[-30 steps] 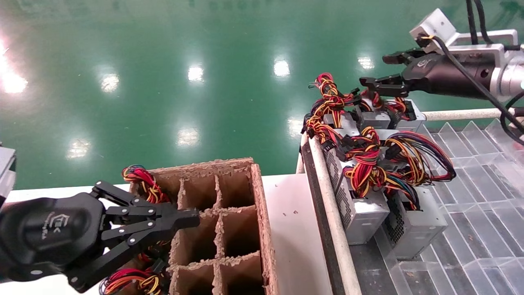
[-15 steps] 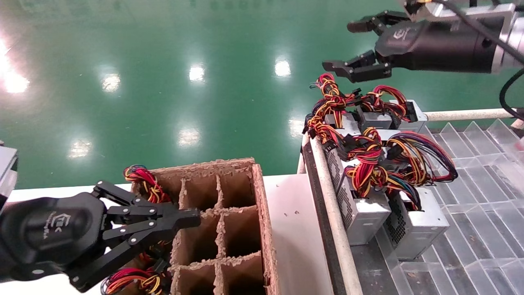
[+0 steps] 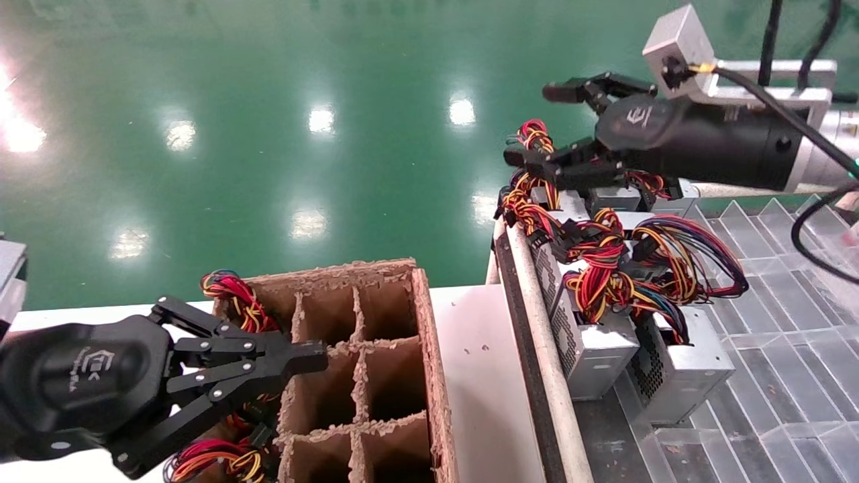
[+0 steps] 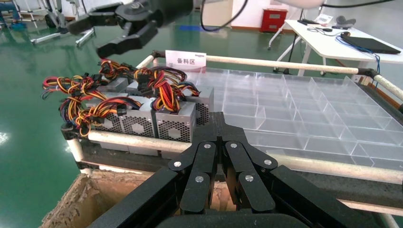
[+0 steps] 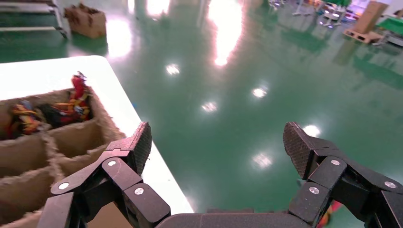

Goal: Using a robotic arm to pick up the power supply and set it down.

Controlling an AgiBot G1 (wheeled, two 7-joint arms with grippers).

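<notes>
right gripper [image 3: 537, 124] hangs over the far end of the power supplies [image 3: 604, 329] with its jaws wide and nothing in them.
the power supplies sit in a bunch at the far left corner of the clear tray [image 3: 785, 322], wires on top. left gripper [image 3: 315, 359] rests over the cardboard box [image 3: 429, 349], just left of the tray, jaws closed tight.

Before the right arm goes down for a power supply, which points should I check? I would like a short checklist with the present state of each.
1. Right gripper open: ok, fingers spread wide.
2. Right gripper empty: ok, nothing between the pads.
3. Right gripper over the power supplies: ok, above the far end of the row.
4. Wire bundles clear of the lower finger: not ok, they lie right beside it.
5. Left gripper out of the way: ok, shut, parked over the cardboard box.
6. Free cells in the box: ok.
</notes>
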